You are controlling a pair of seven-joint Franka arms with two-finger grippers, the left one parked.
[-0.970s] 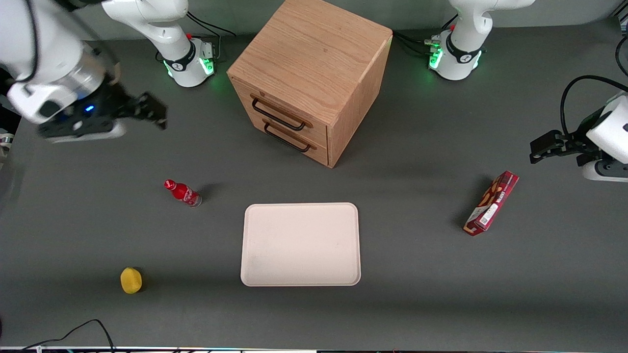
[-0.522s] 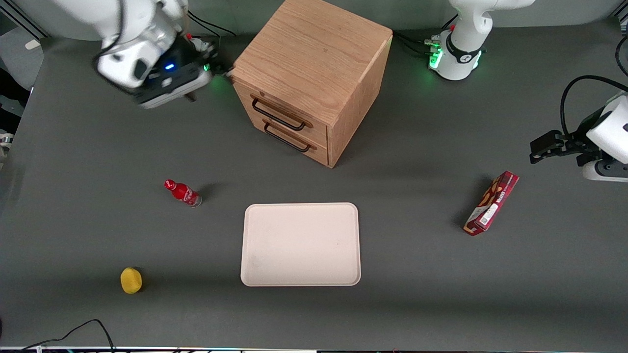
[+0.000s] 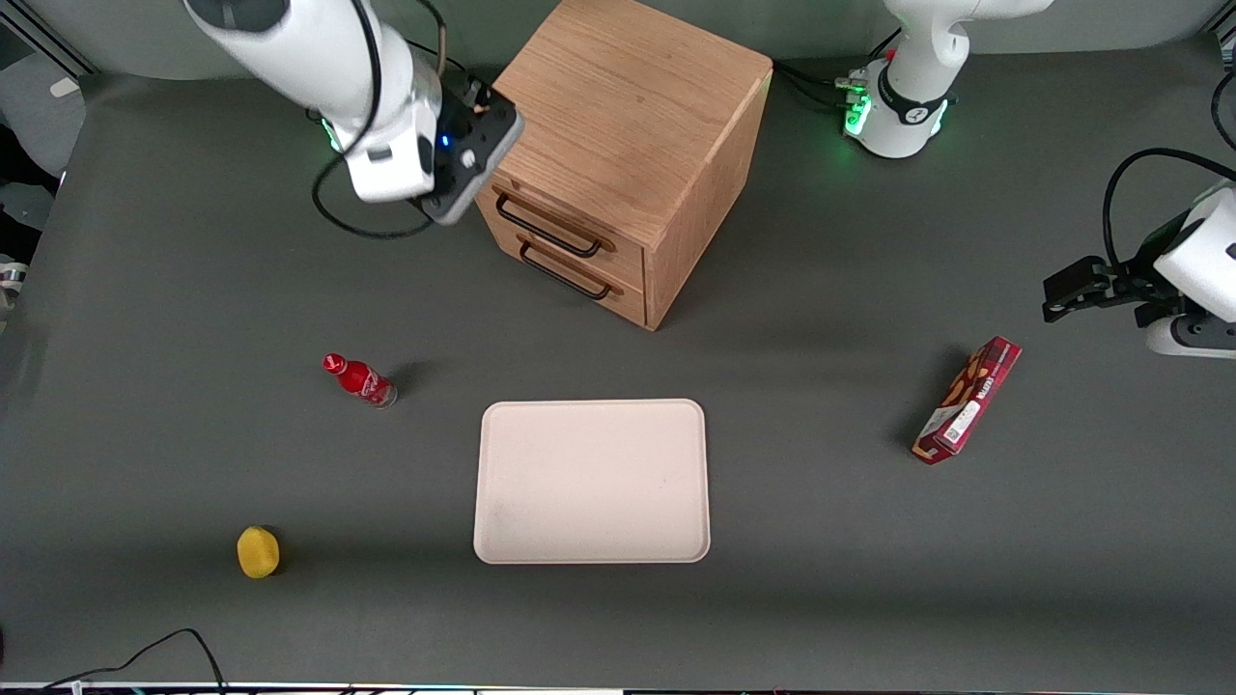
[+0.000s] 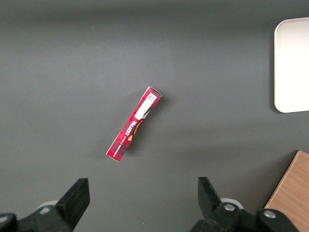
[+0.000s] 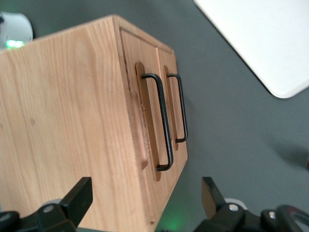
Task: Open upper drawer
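While upper drawer (image 3: 550, 220) sits flush, gripper (image 5: 147, 200) hovers at cabinet (image 3: 618, 116) corner edge, fingers (image 5: 79, 195) apart.

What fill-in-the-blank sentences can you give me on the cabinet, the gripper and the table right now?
1. Both drawers of the oak cabinet are ____.
2. The upper drawer has a thin bar handle coloured ____.
3. The gripper, fingers open, hovers by the cabinet's top corner, not yet gripping the ____.
4. The tray lies nearer the front camera than the cabinet, and nothing lies ____ it.

Missing words: shut; black; handle; on
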